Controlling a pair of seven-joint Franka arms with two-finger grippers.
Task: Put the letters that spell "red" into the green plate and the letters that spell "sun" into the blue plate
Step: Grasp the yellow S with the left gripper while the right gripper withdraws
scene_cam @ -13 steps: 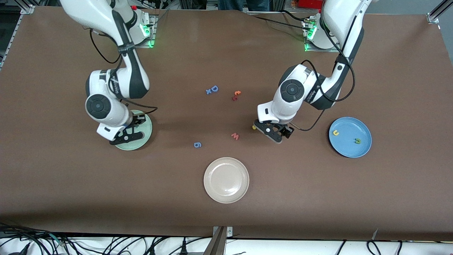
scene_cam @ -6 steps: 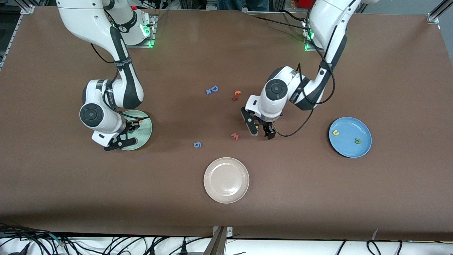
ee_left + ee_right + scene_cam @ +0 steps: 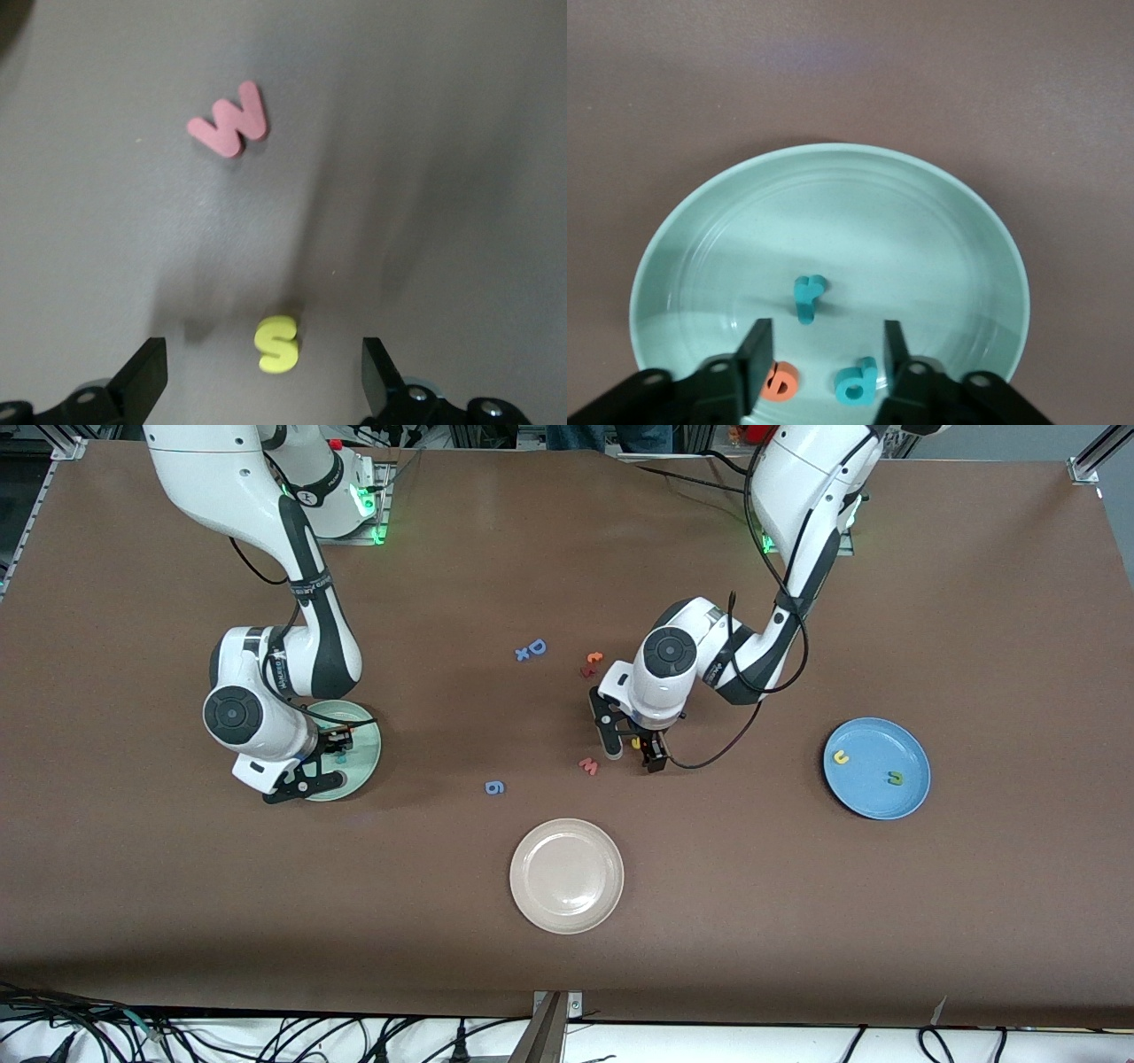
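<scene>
The left tool (image 3: 631, 751) is seen low over the table (image 3: 797, 921) with its fingers spread on either side of the yellow "s" (image 3: 277, 343), which lies flat on the table and is not pinched; the pinkish-red "w" (image 3: 229, 121) lies close by at about the 8 o'clock of the "s" in the front view. The right tool (image 3: 824, 359) is held over the green plate (image 3: 957, 221) with its fingers parted and nothing between them; the teal "r" (image 3: 808, 297), orange "e" (image 3: 780, 382) and teal "d" (image 3: 858, 382) are seen lying in that plate. In the blue plate (image 3: 912, 744) the yellow "u" (image 3: 840, 758) and dark green "n" (image 3: 896, 779) are found.
</scene>
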